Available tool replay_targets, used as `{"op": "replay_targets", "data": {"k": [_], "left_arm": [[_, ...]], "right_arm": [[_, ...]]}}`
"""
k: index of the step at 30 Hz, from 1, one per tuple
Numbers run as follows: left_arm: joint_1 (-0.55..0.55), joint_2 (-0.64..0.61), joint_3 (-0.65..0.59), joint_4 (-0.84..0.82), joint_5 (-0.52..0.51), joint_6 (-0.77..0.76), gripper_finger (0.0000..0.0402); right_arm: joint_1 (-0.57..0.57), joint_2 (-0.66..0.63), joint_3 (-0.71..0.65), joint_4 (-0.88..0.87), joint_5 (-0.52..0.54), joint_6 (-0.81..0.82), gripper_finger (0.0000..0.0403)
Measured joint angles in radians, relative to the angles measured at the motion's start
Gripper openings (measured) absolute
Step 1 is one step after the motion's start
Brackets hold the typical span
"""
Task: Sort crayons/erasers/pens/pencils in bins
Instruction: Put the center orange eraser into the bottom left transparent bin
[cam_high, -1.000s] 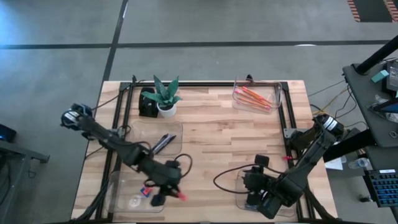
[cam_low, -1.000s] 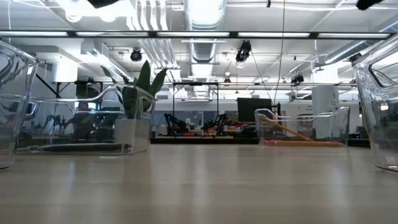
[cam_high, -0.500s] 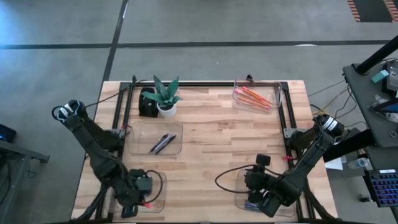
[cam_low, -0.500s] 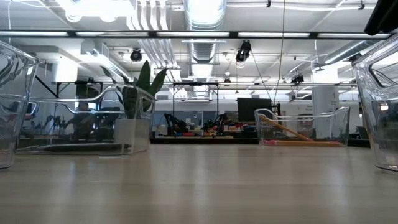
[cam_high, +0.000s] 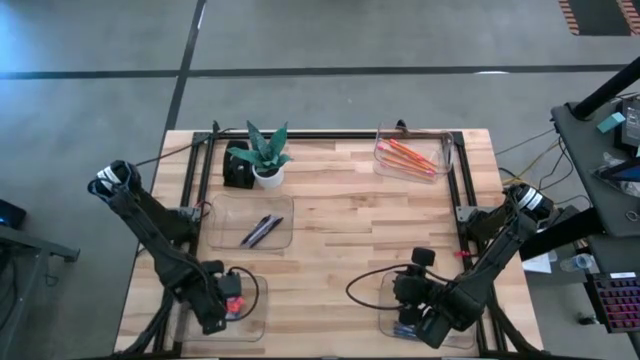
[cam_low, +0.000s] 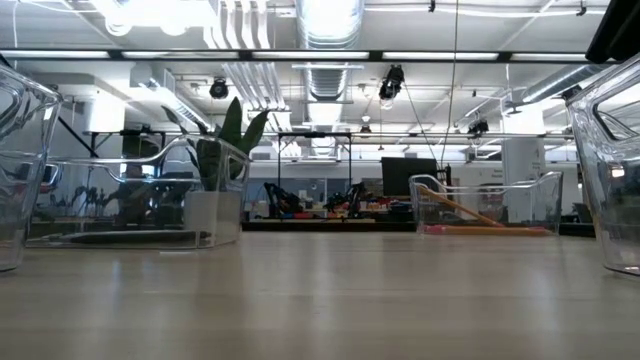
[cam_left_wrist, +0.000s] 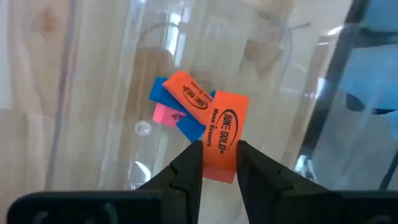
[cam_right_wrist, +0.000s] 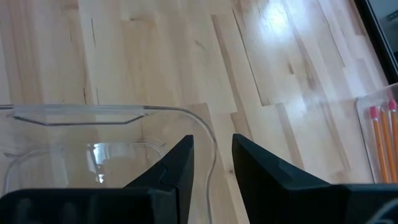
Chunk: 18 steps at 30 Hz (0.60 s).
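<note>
Left gripper (cam_left_wrist: 219, 163) clenched on an orange eraser (cam_left_wrist: 222, 144), jaws pinching its lower end, long axis running straight out away from the wrist. Directly beyond and below, inside the near-left bin (cam_high: 252, 322): the other erasers (cam_left_wrist: 179, 107), one orange, two blue, one pink, heaped and touching one another. Held eraser poised over that heap, overlapping it in the wrist view; whether touching or just above, impossible to tell. In the high view, left gripper (cam_high: 222, 306) over the same bin, at the bench's near-left corner. Likely next: release straight down into the bin, nothing between jaws and heap.

Right gripper (cam_right_wrist: 211, 163) waiting over the near-right bin (cam_right_wrist: 115, 112), jaws parted with nothing between them, the clear rim passing under the gap. Right gripper (cam_high: 418, 305) well apart from the erasers, so the left arm plainly the nearer one.

Pencils (cam_high: 410, 156) lying in the far-right bin (cam_high: 446, 148), long axes slanting across it, pink-tipped ends also visible at the edge of the right wrist view. Two dark pens (cam_high: 260, 231) in the middle-left bin (cam_high: 222, 210), just in front of the potted plant (cam_high: 265, 155).

Bench (cam_high: 340, 230) of pale wood planks, framed by black rails. Beyond: grey concrete floor with dark lines, and a workshop hall with ceiling ducts and lights in the low view.
</note>
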<state>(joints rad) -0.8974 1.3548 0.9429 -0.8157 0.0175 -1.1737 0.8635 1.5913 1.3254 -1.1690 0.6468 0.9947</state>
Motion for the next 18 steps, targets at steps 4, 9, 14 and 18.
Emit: {"op": "replay_targets", "data": {"k": [4, 9, 14, 18], "left_arm": [[0.000, 0.000, -0.059, 0.081, 0.007, -0.002, 0.0073], [0.001, 0.000, -0.120, 0.178, 0.007, -0.002, 0.0073], [0.001, 0.000, -0.166, 0.223, 0.007, -0.016, 0.0073], [0.001, 0.000, -0.178, 0.229, 0.007, -0.118, 0.0073]], "right_arm": [[0.000, 0.000, 0.000, 0.000, 0.000, -0.001, 0.0102], [0.000, 0.000, 0.000, 0.000, 0.002, 0.000, 0.0102], [0.000, 0.000, 0.000, 0.000, 0.007, 0.000, 0.0102], [0.000, 0.000, 0.000, 0.001, 0.007, 0.000, 0.0102]]}}
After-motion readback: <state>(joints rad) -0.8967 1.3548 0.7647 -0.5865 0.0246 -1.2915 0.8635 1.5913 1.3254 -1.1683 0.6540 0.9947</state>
